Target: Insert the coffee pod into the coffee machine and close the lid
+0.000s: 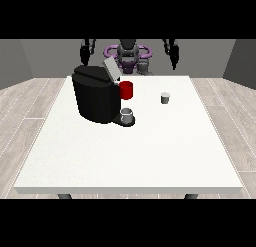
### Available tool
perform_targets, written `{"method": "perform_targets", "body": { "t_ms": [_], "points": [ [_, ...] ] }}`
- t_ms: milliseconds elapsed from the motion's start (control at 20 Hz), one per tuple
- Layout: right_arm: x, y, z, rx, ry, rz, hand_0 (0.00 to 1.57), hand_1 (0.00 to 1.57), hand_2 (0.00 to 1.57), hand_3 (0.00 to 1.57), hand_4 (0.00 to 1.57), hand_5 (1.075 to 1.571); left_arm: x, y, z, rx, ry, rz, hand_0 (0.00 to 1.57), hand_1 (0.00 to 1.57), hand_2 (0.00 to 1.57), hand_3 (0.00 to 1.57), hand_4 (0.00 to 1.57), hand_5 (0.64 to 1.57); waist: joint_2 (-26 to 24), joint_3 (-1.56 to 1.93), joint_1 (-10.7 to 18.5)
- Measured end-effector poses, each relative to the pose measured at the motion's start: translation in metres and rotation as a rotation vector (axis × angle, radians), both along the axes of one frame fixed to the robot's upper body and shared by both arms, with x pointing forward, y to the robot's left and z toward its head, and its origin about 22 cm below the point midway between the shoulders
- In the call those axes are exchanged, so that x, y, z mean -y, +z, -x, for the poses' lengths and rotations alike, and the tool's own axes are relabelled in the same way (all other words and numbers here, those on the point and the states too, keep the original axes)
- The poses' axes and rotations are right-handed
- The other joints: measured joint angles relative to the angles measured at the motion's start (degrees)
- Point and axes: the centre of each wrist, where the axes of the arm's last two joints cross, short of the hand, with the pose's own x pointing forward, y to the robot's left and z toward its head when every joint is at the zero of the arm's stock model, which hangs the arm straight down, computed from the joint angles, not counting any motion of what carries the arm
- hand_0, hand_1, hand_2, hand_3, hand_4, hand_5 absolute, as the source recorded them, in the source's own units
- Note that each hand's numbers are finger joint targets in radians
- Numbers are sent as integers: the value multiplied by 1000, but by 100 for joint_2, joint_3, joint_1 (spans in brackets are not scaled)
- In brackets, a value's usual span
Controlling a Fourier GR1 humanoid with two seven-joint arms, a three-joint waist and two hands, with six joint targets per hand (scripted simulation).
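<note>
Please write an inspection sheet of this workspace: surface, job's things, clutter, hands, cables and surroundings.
Surface: white table, mostly bare.
Job's things: black coffee machine with red pod holder at the view's left, lid raised; small pod standing apart at its right.
Clutter: grey cup on the machine's base.
Hands: both raised behind the table, one at the view's left, one at the right; neither touches anything.
Cables: nothing seen.
Surroundings: wooden floor, grey walls.

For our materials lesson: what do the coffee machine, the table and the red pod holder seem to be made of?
Coffee machine: probably matte black plastic, dull with no glints. Table: smooth white top, maybe laminate; uniform, no grain. Red pod holder: glossy-looking plastic or ceramic; cannot tell which.
</note>
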Motion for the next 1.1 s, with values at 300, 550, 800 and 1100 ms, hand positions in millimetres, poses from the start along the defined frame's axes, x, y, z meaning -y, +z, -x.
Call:
{"method": "perform_targets", "body": {
  "t_ms": [300, 550, 800, 1100],
  "points": [
    [17, -10, 5, -86, -31, 16, 0, 0, 0, 0, 128, 1571, -4, -9, 12, 42, -51, 33, 0, 0, 0, 0, 273, 1571, -144, -25, 75],
    [20, -16, 8, -34, -180, -24, 0, 0, 0, 0, 145, 1571, -9, -17, 21, 78, -66, 20, 0, 0, 0, 0, 311, 1571, -220, -29, 53],
    [19, -7, -3, 7, -210, -37, 0, 0, 0, 0, 158, 1571, -28, -6, 8, 94, -76, -105, 0, 0, 0, 0, 0, 1571, -76, -31, -62],
    [6, 3, -11, 43, -166, -51, 0, 0, 0, 0, 228, 1571, -58, 17, -26, 41, -52, -192, 0, 0, 0, 0, 0, 1571, 192, -31, -368]
  ]
}}
